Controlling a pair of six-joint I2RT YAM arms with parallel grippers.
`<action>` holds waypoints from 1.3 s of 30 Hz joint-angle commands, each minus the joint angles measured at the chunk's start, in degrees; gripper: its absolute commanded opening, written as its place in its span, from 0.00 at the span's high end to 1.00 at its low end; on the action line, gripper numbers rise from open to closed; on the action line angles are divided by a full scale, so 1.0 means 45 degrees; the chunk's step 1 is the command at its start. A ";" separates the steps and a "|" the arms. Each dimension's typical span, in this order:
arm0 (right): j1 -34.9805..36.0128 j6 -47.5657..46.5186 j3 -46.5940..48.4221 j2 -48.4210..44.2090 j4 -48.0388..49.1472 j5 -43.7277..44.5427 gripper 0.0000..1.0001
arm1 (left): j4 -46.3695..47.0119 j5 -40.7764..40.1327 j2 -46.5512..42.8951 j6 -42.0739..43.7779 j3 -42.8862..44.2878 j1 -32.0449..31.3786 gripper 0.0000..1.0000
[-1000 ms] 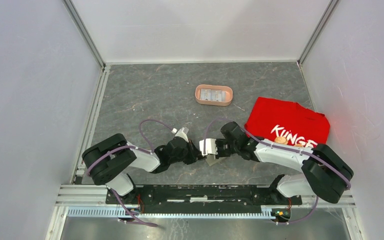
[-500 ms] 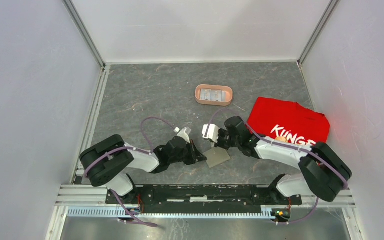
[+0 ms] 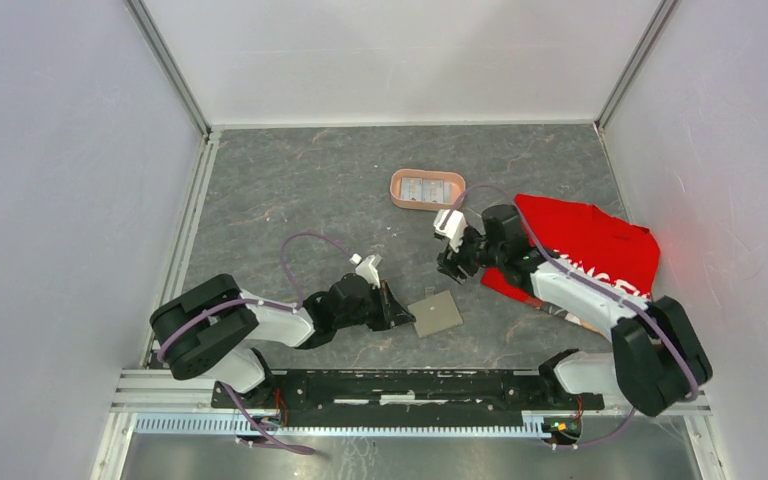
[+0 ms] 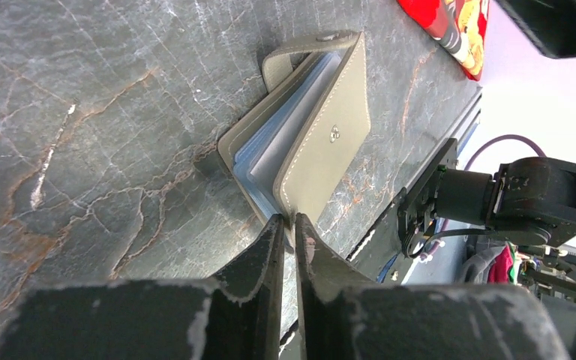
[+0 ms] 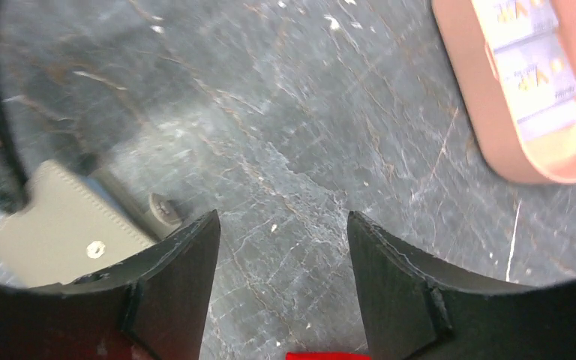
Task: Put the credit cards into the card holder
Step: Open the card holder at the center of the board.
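Left wrist, gripper (image 4: 286, 220) pinching card holder (image 4: 322, 142) edge

The table (image 3: 290, 190) looks like grey stone, matt, with pale and rust-coloured veins. The card holder (image 4: 322, 150) looks like matt olive-grey leather or imitation leather, with stitched edges and a small shiny metal stud. The sleeves inside it look like clear, faintly bluish plastic. The tray (image 5: 476, 82) is smooth and pink with a dull sheen; whether plastic or rubber I cannot tell. The cards (image 5: 529, 60) in it are pale and smooth, with gold print. The cloth (image 3: 600, 235) is red fabric with white print. The left fingers (image 4: 266, 251) and right fingers (image 5: 184, 270) are matt black plastic, scuffed pale along the edges. The walls (image 3: 60, 200) are matt white. The rail (image 3: 150, 385) is bare silvery metal.
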 commanded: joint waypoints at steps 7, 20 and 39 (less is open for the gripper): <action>-0.0871 -0.4896 0.1090 0.0663 -0.5711 -0.7167 0.19 | 0.1146 0.0741 -0.0175 0.1118 0.0300 -0.0047 0.85; -0.1118 -0.7154 0.2793 0.2546 -0.7558 -0.6875 0.04 | 0.1186 0.1709 0.0254 0.2200 0.0632 -0.0062 0.87; -0.0368 -1.1302 0.4146 0.3676 -1.1729 -0.7219 0.94 | 0.0379 0.1320 -0.0233 0.2723 0.0973 -0.0053 0.78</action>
